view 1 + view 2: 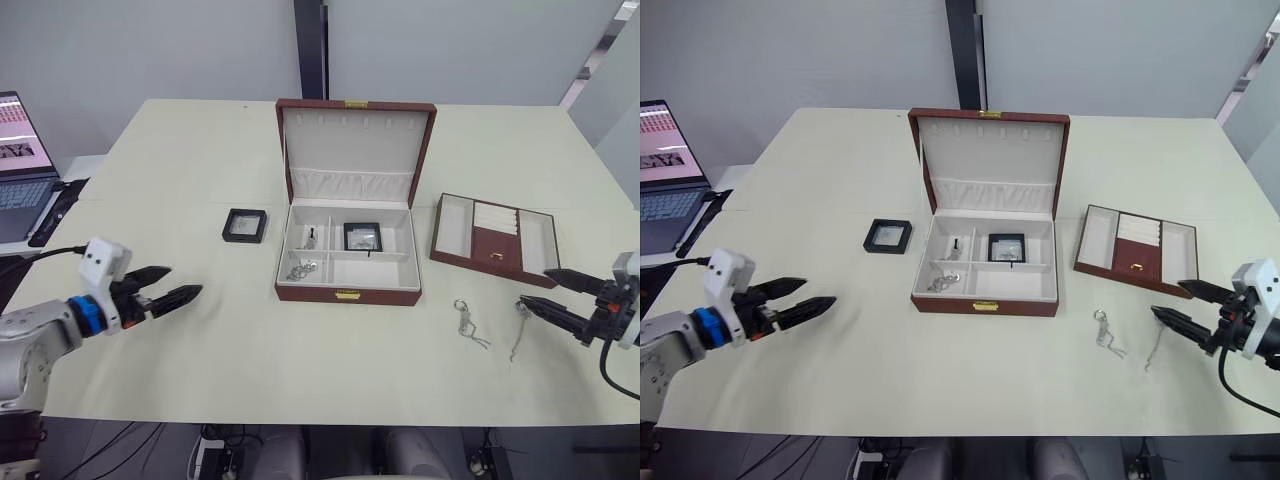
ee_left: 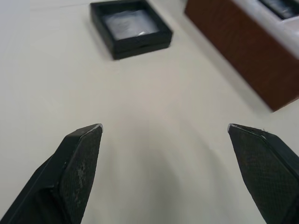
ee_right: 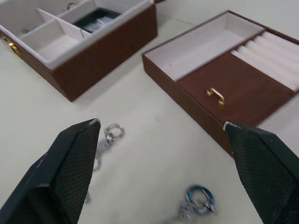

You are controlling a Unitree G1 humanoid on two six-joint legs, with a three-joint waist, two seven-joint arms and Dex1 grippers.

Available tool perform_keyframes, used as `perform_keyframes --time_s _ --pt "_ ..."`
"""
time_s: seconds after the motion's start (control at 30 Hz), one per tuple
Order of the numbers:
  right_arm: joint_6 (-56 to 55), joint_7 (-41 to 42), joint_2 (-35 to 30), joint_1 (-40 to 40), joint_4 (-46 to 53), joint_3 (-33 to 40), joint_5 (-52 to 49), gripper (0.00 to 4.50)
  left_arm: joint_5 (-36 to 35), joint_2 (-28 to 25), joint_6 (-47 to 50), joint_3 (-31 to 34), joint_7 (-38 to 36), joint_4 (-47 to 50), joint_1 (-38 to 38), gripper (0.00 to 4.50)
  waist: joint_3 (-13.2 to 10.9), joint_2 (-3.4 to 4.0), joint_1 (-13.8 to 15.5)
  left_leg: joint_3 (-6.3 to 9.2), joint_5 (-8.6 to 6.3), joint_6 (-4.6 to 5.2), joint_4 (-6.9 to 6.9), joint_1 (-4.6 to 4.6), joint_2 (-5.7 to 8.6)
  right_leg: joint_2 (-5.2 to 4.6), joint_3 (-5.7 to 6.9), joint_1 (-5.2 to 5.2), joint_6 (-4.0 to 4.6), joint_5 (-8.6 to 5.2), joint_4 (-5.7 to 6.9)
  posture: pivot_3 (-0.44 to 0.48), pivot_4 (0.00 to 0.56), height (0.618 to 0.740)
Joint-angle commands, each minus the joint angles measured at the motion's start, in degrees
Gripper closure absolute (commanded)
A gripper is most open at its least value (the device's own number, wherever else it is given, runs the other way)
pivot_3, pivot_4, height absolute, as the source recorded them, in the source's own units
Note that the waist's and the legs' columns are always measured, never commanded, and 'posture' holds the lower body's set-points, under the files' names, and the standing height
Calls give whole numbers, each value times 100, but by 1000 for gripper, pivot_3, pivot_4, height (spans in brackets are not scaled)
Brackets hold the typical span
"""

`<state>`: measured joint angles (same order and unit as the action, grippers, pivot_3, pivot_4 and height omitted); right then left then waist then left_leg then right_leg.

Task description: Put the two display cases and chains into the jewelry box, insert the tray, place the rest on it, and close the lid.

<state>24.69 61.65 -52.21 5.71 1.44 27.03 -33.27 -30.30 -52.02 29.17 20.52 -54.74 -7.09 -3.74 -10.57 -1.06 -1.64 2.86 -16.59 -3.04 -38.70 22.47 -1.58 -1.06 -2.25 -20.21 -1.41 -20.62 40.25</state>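
Overhead, I see the jewelry box (image 1: 347, 262) open, lid (image 1: 355, 150) upright, one display case (image 1: 362, 237) and a chain (image 1: 299, 270) inside, the other case (image 1: 245, 225) left of it, the tray (image 1: 495, 240) right. Both the left gripper (image 1: 188, 289) and right gripper (image 1: 535, 294) hover spread. My right wrist view shows a blue ring (image 3: 199, 195) on one of the two loose chains (image 1: 468, 322)

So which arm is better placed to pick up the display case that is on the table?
Left. The display case lies left of the jewelry box, ahead of the open left pincer. The right pincer is to the right of the box.
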Motion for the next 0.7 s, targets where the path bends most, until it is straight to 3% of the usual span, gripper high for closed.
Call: perform_keyframes --time_s 0.03,0.3,0.7 --pt "-376 255 -244 61 -501 250 244 0 212 -225 -451 493 -89 -334 230 45 -1 1 -4 -1 0 0 0 0 0 0 0 0 0 0 0 0 150 740" --pt "-900 466 -390 190 -1376 183 727 0 416 -365 -708 999 -25 -721 526 45 -1 2 -13 -2 -1 1 1 0 0 -4 0 0 0 0 0 0 150 740" --pt "-1061 573 -358 -66 -1719 118 882 0 433 -238 -653 1085 89 -393 815 45 -1 2 -18 -2 -1 1 3 -2 -2 -4 0 0 0 0 1 0 150 740"
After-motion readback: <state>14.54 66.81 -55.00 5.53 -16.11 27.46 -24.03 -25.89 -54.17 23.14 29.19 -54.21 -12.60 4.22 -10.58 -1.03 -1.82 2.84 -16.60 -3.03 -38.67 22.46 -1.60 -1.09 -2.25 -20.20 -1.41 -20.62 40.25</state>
